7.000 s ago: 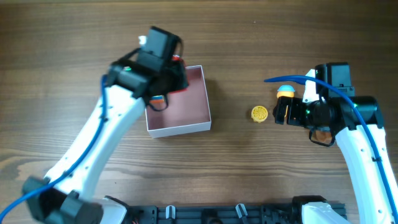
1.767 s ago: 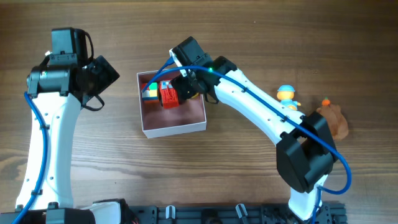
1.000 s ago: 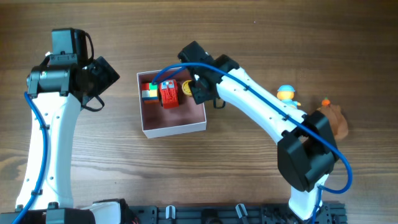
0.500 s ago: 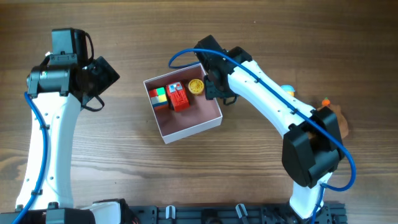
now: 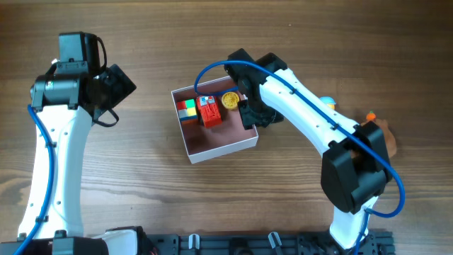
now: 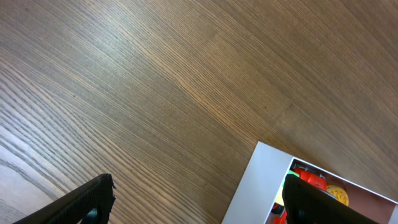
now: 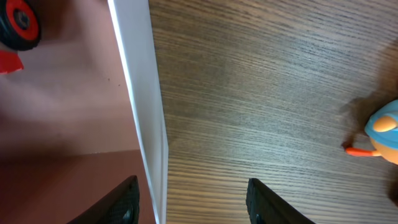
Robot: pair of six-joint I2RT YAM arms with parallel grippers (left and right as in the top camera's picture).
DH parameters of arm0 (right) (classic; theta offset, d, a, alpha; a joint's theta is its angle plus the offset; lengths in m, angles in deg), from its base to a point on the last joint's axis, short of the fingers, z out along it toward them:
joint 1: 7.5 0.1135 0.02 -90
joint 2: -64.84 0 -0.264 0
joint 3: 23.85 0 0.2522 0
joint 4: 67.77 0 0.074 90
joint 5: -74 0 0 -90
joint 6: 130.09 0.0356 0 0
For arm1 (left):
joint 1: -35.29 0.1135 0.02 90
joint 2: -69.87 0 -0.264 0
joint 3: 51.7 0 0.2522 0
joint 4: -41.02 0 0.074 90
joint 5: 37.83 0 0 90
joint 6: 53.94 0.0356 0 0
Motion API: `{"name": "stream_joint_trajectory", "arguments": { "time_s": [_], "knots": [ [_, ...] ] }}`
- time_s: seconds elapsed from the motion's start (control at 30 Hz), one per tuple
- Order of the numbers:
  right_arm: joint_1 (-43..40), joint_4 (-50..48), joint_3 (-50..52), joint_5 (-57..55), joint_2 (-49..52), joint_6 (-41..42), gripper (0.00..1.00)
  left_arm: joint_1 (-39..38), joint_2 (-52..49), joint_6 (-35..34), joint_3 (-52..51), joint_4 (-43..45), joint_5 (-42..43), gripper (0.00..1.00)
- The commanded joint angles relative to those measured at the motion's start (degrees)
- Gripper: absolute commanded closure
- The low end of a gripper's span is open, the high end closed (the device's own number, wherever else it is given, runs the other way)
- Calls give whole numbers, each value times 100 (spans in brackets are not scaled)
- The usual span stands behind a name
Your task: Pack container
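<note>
The container (image 5: 244, 141), a shallow white-walled box with a pink inside, lies tilted at mid-table. In it are a colourful cube (image 5: 186, 110), a red toy (image 5: 208, 111) and a yellow disc (image 5: 230, 100). My right gripper (image 5: 250, 117) is open and straddles the box's right wall (image 7: 138, 93), one finger inside and one outside (image 7: 193, 186). My left gripper (image 5: 120, 83) is open and empty, left of the box; its wrist view (image 6: 199, 183) shows the box corner (image 6: 258, 180) between the fingers.
A small figure with a blue hat (image 5: 327, 103) stands right of the box, mostly hidden by my right arm; it shows at the right edge of the right wrist view (image 7: 384, 134). A brown toy (image 5: 383, 136) lies at the far right.
My right gripper left the yellow disc in the box and moved to the box's right wall. The box has slid to the right and turned. The left arm has moved from over the box to the left of it.
</note>
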Motion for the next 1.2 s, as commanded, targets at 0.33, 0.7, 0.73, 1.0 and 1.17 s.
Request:
{"name": "stream_joint_trajectory", "arguments": {
  "time_s": [0.33, 0.7, 0.73, 1.0, 1.17],
  "knots": [
    [9, 811, 50, 286, 79, -380, 45, 37, -33, 116, -31, 17, 63, 12],
    [9, 1088, 52, 566, 79, -977, 42, 37, -33, 116, -31, 20, 63, 12],
    [9, 1084, 52, 566, 79, -977, 42, 37, -33, 116, -31, 31, 63, 12],
    [9, -1071, 52, 149, 79, -975, 37, 37, -33, 116, -31, 33, 66, 12],
    [-9, -1808, 52, -435, 79, -953, 37, 37, -33, 116, -31, 35, 66, 12]
  ]
}}
